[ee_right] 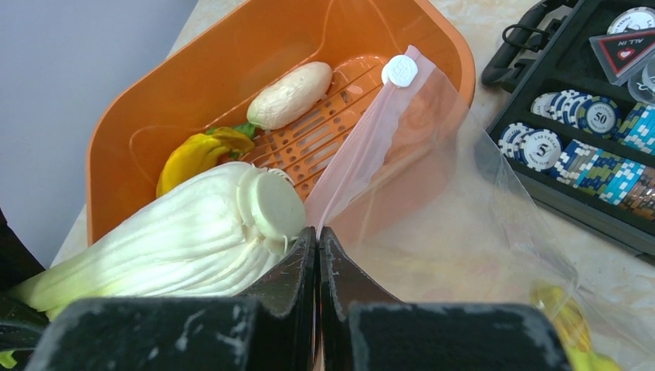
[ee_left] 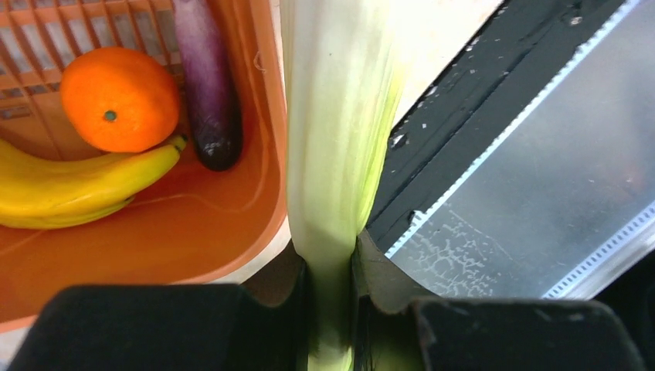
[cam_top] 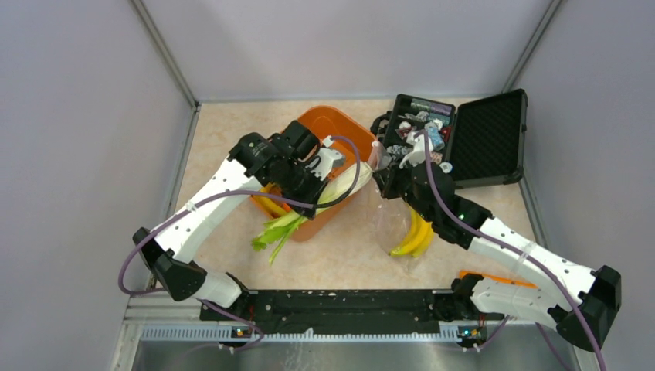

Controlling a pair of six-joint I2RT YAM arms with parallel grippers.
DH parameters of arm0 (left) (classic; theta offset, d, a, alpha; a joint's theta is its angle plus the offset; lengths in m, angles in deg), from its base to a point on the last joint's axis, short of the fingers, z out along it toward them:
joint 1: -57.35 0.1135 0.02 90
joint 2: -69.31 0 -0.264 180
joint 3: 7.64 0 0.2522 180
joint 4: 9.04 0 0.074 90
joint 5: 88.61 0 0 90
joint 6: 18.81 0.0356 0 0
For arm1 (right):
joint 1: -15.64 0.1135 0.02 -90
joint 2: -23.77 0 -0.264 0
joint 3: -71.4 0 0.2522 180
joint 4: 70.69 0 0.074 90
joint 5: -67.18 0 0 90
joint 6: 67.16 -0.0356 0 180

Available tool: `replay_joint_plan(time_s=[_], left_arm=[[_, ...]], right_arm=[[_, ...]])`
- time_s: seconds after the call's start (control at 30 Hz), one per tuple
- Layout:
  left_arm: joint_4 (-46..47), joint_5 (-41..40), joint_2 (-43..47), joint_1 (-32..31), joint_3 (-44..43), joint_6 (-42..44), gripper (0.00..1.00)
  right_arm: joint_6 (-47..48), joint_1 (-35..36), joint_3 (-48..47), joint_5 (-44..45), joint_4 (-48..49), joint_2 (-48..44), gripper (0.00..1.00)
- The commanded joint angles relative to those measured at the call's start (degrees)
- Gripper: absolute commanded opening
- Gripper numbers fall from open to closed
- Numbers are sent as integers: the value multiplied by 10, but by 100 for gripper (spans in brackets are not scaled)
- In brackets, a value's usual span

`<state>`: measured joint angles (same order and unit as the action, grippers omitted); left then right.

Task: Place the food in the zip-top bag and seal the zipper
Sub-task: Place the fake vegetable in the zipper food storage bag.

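My left gripper (cam_top: 315, 184) (ee_left: 332, 259) is shut on a whitish, pale green bunch of celery, held over the near rim of the orange basket (cam_top: 340, 124). My right gripper (cam_top: 381, 175) (ee_right: 318, 232) is shut on the pinkish zipper strip (ee_right: 363, 154) of the clear bag (cam_top: 402, 220) (ee_right: 471, 232), which holds yellow bananas (cam_top: 413, 236). The celery's stub end (ee_right: 270, 207) sits right beside the held bag mouth. Inside the basket lie an orange (ee_left: 120, 97), an eggplant (ee_left: 207, 85), more bananas (ee_left: 77, 185) and a whitish piece (ee_right: 290, 94). Green stalks (cam_top: 275, 230) stick out at the basket's near-left side.
An open black case (cam_top: 463, 135) of poker chips (ee_right: 587, 131) stands right behind the right gripper. The zipper's white slider (ee_right: 399, 69) sits at the strip's far end. A yellow item (ee_right: 197, 154) lies in the basket. Grey walls enclose the table.
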<state>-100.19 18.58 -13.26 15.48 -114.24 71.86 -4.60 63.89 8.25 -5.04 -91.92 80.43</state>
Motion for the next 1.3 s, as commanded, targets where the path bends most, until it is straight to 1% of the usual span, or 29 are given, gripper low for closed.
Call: replay_joint_plan(time_s=[0.0, 0.07, 0.13, 0.23, 0.33, 0.4, 0.57, 0.7, 0.8, 0.9, 1.07, 1.27], left_arm=[[-31, -68, -17, -17, -34, 5, 0], [-30, -59, -12, -18, -40, -1, 0], [-37, -53, -8, -19, -67, -5, 0], [-49, -62, -2, -19, -93, -3, 0], [-50, -58, -7, -20, -97, 8, 0], [-53, -56, -19, -23, -98, 12, 0], [-64, -75, -48, -50, -103, 12, 0], [-72, -95, -47, -55, -114, 2, 0], [-76, -97, -41, -57, -115, -1, 0], [-77, -94, -36, -63, -110, 2, 0], [-81, -100, -46, -84, -111, 11, 0], [-87, -132, -68, -109, -108, 7, 1]], right_arm=[[10, 4, 1, 2, 27, -16, 0], [14, 4, -2, 6, 23, -18, 0], [15, 4, -11, 15, 9, -12, 0], [13, 4, -20, 17, -1, 0, 0], [8, 5, -20, 1, 10, 7, 0], [9, 11, -25, 5, 11, 12, 0], [17, 34, -47, 52, -7, 21, 0], [-5, 48, -66, 109, -37, 29, 0], [-14, 48, -65, 122, -37, 28, 0], [-10, 49, -64, 117, -34, 28, 0], [18, 52, -64, 82, -20, 33, 0], [42, 77, -74, 127, -18, 32, 0]])
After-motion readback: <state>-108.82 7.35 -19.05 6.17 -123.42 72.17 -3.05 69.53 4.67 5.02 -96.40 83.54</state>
